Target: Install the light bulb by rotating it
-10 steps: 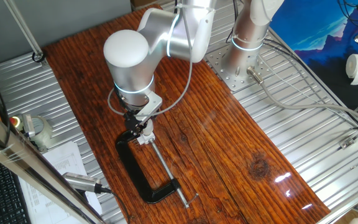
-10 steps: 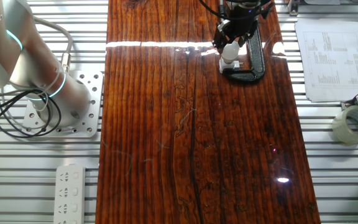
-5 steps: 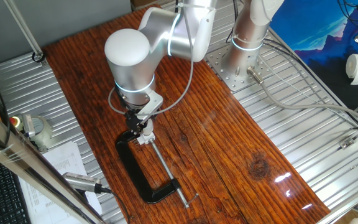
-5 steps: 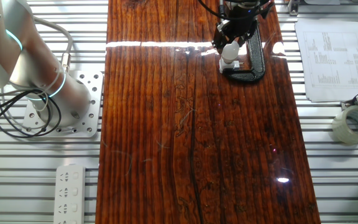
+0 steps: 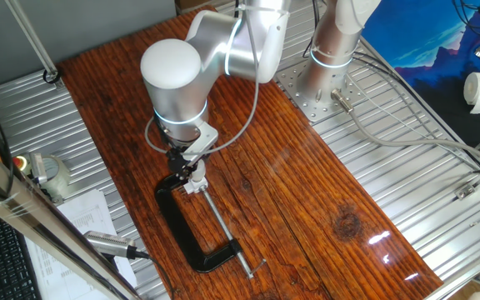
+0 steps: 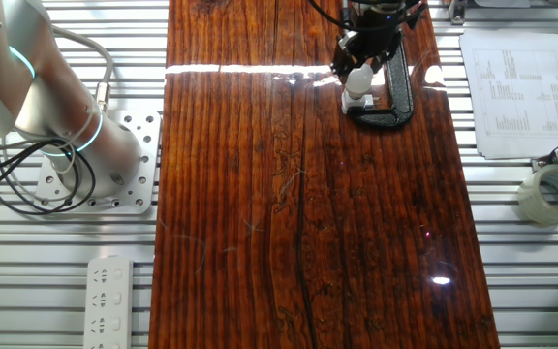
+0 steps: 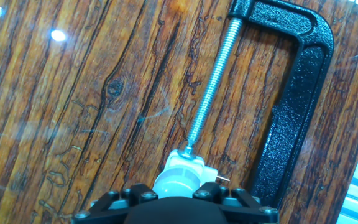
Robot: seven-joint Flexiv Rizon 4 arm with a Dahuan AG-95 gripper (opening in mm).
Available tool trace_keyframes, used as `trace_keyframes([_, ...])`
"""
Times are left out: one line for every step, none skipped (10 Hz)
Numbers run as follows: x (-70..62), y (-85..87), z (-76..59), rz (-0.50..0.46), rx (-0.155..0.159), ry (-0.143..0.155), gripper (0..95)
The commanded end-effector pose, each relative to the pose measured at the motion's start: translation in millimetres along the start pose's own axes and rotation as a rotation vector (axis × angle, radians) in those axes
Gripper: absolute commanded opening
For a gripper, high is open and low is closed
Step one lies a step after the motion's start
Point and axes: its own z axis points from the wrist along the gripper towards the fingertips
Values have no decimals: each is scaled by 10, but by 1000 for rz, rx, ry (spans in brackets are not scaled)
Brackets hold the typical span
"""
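We see the pale, rounded light bulb [image 6: 358, 79] seated in the white socket block [image 7: 185, 168] beside the black C-clamp [image 7: 294, 106], our end effector [image 6: 359, 60] closed around it.

All three views are bright and evenly lit from overhead, with soft, short shadows under the end effector [image 5: 192, 175]. The glossy tabletop [image 6: 298, 213] throws white glare: a streak level with the end effector and small spots far from it, plus a bright dot in the hand view. The fixed views are sharp; in the hand view the end effector's own body is near and slightly soft.
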Motion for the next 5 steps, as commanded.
trace_keyframes([0,0,-3,1,0,1,380])
trace_keyframes([-3,-7,-7,5,5,-1,380])
trace_keyframes([-4,-9,-8,10,4,0,380])
trace_keyframes([-3,-9,-6,15,3,-1,380])
trace_keyframes([-3,-10,-5,22,4,0,380])
